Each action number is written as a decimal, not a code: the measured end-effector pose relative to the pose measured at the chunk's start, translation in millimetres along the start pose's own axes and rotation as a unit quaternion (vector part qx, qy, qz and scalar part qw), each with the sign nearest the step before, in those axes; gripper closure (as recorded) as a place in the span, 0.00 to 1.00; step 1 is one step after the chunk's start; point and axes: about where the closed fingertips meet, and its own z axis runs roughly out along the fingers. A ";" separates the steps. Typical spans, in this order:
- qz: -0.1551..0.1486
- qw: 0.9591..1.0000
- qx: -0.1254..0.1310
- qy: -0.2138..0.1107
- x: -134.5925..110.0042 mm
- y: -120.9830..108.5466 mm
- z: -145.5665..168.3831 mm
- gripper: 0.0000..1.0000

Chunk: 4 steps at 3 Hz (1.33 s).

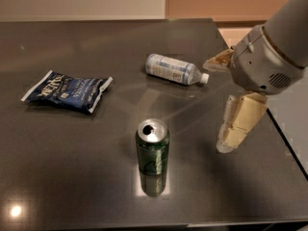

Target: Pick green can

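Note:
The green can (152, 147) stands upright on the dark table (72, 167), near the front middle, with its silver top and open tab showing. My gripper (215, 106) hangs over the right side of the table, to the right of the can and apart from it. It is open and empty. One cream finger (238, 121) points down toward the table and the other finger (217, 61) points left toward the bottle.
A clear plastic bottle (174, 69) with a white cap lies on its side behind the can. A dark blue snack bag (67, 90) lies at the left. The table's right edge (284, 138) runs just under my arm.

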 end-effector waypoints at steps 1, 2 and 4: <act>-0.018 0.999 -0.035 -0.038 -21.0 12.6 22.2 0.00; -0.031 0.994 -0.064 -0.079 -37.4 24.7 42.1 0.00; -0.057 0.984 -0.111 -0.124 -65.7 45.0 69.8 0.00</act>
